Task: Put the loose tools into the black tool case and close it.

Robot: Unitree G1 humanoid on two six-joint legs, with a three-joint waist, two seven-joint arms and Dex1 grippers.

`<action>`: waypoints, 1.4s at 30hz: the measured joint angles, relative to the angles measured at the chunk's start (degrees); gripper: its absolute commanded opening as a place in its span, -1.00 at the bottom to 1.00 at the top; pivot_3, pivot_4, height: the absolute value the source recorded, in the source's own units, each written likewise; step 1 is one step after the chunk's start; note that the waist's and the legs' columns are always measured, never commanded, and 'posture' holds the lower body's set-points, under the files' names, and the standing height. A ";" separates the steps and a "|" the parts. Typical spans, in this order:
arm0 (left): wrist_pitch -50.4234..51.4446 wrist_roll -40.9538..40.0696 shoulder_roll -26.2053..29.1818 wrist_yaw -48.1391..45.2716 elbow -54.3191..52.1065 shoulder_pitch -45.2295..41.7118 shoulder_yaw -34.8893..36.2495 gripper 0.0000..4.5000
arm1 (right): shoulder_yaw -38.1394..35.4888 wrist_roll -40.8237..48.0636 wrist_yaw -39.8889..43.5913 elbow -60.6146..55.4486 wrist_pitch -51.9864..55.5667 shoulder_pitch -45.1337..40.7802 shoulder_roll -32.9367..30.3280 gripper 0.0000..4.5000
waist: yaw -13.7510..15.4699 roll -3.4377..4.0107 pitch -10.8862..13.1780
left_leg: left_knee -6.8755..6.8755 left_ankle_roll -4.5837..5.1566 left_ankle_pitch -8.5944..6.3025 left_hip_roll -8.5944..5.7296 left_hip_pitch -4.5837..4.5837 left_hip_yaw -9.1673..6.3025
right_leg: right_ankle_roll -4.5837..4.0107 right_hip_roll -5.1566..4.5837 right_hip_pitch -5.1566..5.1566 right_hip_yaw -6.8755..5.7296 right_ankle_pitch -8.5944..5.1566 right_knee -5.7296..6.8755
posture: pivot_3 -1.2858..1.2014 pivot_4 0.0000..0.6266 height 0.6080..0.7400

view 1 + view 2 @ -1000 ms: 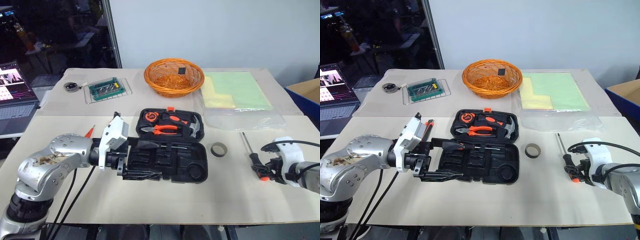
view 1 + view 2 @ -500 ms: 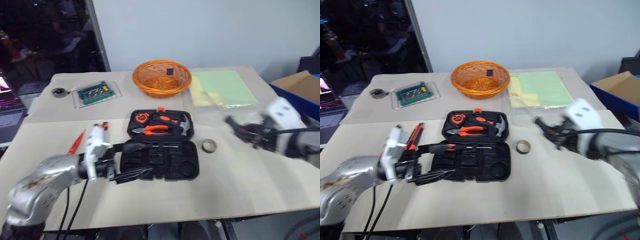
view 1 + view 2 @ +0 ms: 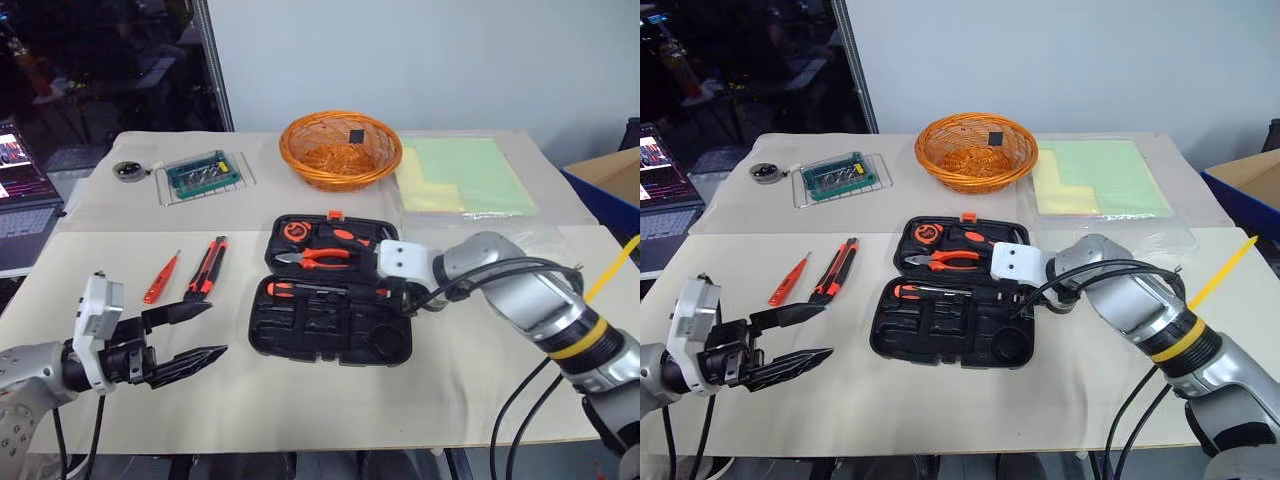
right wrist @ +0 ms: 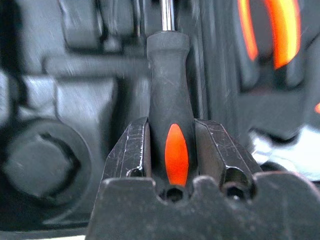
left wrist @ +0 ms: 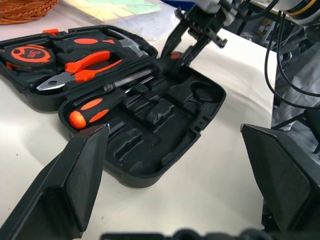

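Black tool case lies open flat at bench centre: moulded matte plastic, hinged clamshell, orange latch on the far edge. The near half has tool-shaped recesses, with a round well at the right corner. The far half holds orange-handled pliers, a hammer with a steel head and an orange-black tape measure.

One black-and-orange screwdriver already sits in the near half along the hinge side, rubbery grip with orange insets, knurled steel shaft.

Right gripper is over the right end of the case, angled down. Its jaws are closed partway onto the second screwdriver: black textured handle with an oval orange inset, pinched between both fingers, shaft pointing away over the recesses. Whether the handle touches the case, can't tell.

Left gripper hovers low over the bench, left of the case and apart from it. Jaws fully spread, black tapered wedge-shaped fingers, nothing between them, touching nothing.

Still loose on the bench left of the case: orange-black utility knife, flat and slim, and just beside it on its left the small all-orange tester screwdriver, thin and pointed. Both lie roughly parallel.

Far side: orange wicker basket, woven, round. Clear plastic box with green contents to its left.
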 measured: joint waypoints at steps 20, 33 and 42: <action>-3.11 2.14 -0.29 -0.39 0.29 0.77 -2.25 1.00 | -0.74 -5.90 3.70 2.27 1.53 0.66 4.26 0.56 | 0.03 0.00 0.00 | 0.00 -0.01 0.00 0.16 0.41 0.23 | -0.16 0.14 0.24 -0.04 0.10 0.06 | 0.03 -0.52 1.00; -4.72 2.74 -0.30 -1.24 2.28 -1.56 -5.28 1.00 | -19.87 8.09 1.67 -2.84 -2.01 7.97 11.02 -0.28 | -0.19 -0.06 -0.03 | 0.00 0.00 0.00 0.23 0.44 0.25 | -0.19 0.19 0.25 0.01 0.13 0.11 | 0.03 -0.52 1.00; -4.93 3.06 -0.75 -0.67 2.39 -1.59 -5.78 1.00 | -20.13 0.00 -20.16 -9.38 -4.47 23.46 20.46 -0.99 | -0.20 -0.07 -0.04 | 0.00 -0.01 0.00 0.21 0.45 0.28 | -0.20 0.20 0.20 0.05 0.13 0.16 | 0.03 -0.52 1.00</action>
